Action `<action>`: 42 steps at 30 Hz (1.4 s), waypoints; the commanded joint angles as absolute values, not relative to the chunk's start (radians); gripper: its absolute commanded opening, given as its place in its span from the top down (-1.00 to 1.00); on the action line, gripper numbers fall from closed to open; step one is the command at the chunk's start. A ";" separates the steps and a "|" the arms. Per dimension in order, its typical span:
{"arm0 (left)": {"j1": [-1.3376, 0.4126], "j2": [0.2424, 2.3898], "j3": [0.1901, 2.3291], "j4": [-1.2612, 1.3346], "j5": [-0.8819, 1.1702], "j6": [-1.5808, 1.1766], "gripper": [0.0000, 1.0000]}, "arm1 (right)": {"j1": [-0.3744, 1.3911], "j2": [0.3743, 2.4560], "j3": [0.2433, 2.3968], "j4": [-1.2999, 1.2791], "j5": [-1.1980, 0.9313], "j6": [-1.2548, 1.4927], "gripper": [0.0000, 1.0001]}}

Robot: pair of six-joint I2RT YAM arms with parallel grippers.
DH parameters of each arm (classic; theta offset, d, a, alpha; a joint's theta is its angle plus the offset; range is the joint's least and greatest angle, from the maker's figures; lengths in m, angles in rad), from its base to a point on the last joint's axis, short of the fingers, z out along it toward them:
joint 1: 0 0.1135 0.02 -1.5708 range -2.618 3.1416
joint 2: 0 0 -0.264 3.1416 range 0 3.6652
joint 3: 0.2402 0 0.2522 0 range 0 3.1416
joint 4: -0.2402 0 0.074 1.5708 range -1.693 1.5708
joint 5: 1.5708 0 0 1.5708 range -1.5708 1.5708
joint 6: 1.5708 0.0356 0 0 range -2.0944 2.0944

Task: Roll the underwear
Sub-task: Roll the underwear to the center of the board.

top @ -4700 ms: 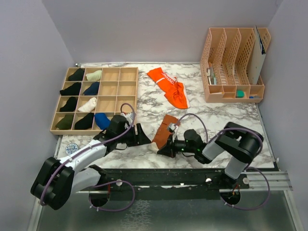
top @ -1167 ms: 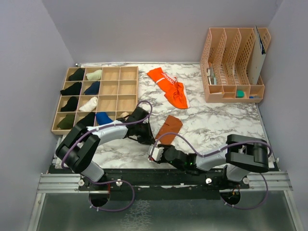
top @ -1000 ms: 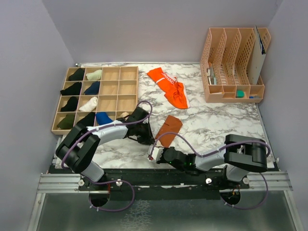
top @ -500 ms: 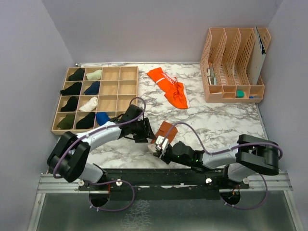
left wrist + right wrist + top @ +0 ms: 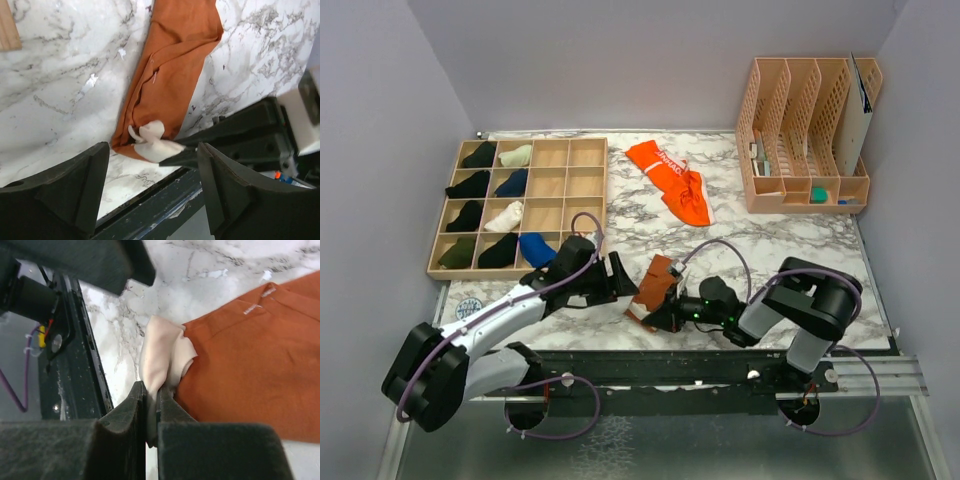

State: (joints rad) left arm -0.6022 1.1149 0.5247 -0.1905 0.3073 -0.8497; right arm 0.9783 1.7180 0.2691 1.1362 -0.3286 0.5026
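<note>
The rust-brown underwear (image 5: 660, 272) lies flat near the table's front edge, long and narrow in the left wrist view (image 5: 172, 65). A pale cream patch (image 5: 159, 352) at its near end is pinched in my right gripper (image 5: 151, 390), which is shut on it and comes in low from the right (image 5: 650, 313). My left gripper (image 5: 620, 283) stands open just left of that end, its fingers (image 5: 75, 190) apart on either side of the pale patch (image 5: 152, 142), touching nothing. The bright orange underwear (image 5: 672, 180) lies spread at the back centre.
A wooden compartment tray (image 5: 585, 150) with dark and cream fabric bundles sits at the back left. A blue bundle (image 5: 533, 249) lies at its near edge. A peach file rack (image 5: 805, 135) stands at the back right. The black front rail (image 5: 700, 365) runs close in front of both grippers.
My left gripper has opened, let go of the brown underwear's near end and drawn back left. My right gripper has shut on the pale patch at that end.
</note>
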 commanded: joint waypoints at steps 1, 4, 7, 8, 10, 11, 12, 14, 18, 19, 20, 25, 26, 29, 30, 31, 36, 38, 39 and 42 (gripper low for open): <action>-0.603 1.044 0.430 -0.091 0.380 -0.842 -0.54 | 0.914 1.786 0.238 1.293 -0.441 0.719 0.95; -0.606 1.004 0.373 -0.046 0.388 -0.851 -0.55 | 0.878 1.830 0.242 1.286 -0.468 0.776 0.90; -0.613 0.989 0.339 -0.005 0.394 -0.849 -0.55 | 0.842 1.862 0.265 1.235 -0.503 0.829 0.88; -0.617 0.990 0.333 -0.003 0.387 -0.846 -0.55 | 0.832 1.871 0.274 1.214 -0.513 0.843 0.87; -0.622 0.998 0.319 -0.003 0.373 -0.857 -0.55 | 0.815 1.889 0.287 1.184 -0.526 0.865 0.84; -0.625 1.005 0.311 0.009 0.362 -0.876 -0.55 | 0.808 1.896 0.290 1.175 -0.530 0.876 0.82; -0.629 1.012 0.302 0.029 0.351 -0.900 -0.55 | 0.805 1.902 0.296 1.164 -0.538 0.879 0.80; -0.641 1.030 0.282 0.075 0.339 -0.948 -0.55 | 0.801 1.908 0.308 1.129 -0.548 0.880 0.77; -0.679 1.068 0.273 0.098 0.280 -1.013 -0.56 | 0.798 1.906 0.321 1.064 -0.547 0.868 0.69; -0.687 1.077 0.273 0.095 0.264 -1.021 -0.56 | 0.799 1.902 0.320 1.055 -0.542 0.865 0.67; -0.695 1.088 0.272 0.095 0.248 -1.033 -0.55 | 0.798 1.897 0.317 1.048 -0.536 0.863 0.63; -0.726 1.175 0.330 0.038 0.162 -1.053 -0.47 | 0.797 1.882 0.322 1.002 -0.537 0.843 0.58; -0.731 1.199 0.346 0.010 0.147 -1.055 -0.40 | 0.798 1.880 0.325 0.994 -0.536 0.841 0.58; -0.750 1.238 0.354 0.002 0.118 -1.072 -0.16 | 0.797 1.874 0.325 0.991 -0.530 0.844 0.58; -0.753 1.244 0.351 -0.009 0.105 -1.079 -0.11 | 0.798 1.871 0.324 0.992 -0.527 0.844 0.58; -0.755 1.247 0.349 -0.023 0.093 -1.084 -0.08 | 0.798 1.867 0.322 0.993 -0.525 0.844 0.58; -0.758 1.282 0.365 -0.035 0.067 -1.074 0.14 | 0.797 1.834 0.344 0.952 -0.560 0.807 0.45; -0.759 1.305 0.375 -0.039 0.065 -1.067 0.17 | 0.798 1.808 0.372 0.885 -0.574 0.763 0.26; -0.759 1.318 0.381 -0.040 0.066 -1.064 0.19 | 0.797 1.787 0.382 0.845 -0.571 0.738 0.16; -0.762 1.348 0.400 -0.050 0.074 -1.053 0.23 | 0.798 1.709 0.402 0.721 -0.532 0.666 -0.03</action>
State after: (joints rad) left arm -0.7544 1.2785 0.4000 0.0643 0.1543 -1.0859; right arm 0.8036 1.7748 0.3786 0.9794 -0.5884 0.8059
